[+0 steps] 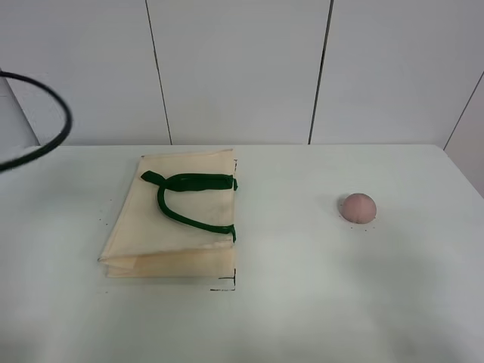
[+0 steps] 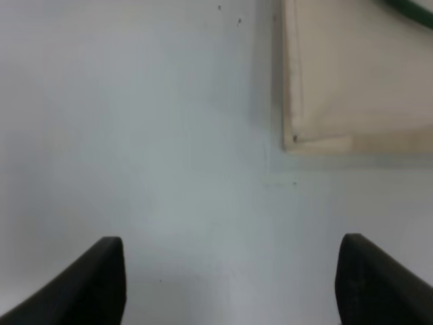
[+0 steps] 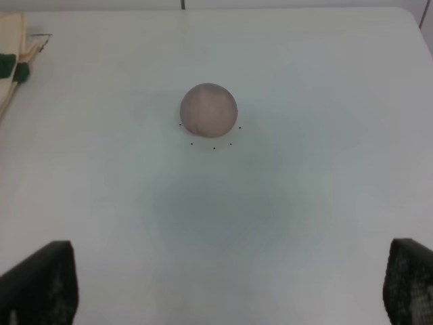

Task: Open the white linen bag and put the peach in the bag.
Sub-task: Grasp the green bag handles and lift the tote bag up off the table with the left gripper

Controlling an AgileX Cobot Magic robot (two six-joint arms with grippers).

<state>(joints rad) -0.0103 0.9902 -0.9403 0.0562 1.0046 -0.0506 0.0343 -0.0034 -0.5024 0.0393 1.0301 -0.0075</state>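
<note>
The white linen bag lies flat and folded on the left of the table, its dark green handles resting on top. The peach sits alone to the right. Neither gripper shows in the exterior high view. In the left wrist view my left gripper is open and empty above bare table, with a corner of the bag beyond its fingertips. In the right wrist view my right gripper is open and empty, with the peach on the table some way ahead and the bag's edge at the side.
The white table meets a grey panelled wall at the back. A black cable loops in at the far left. Small black marks sit by the bag's near corner and around the peach.
</note>
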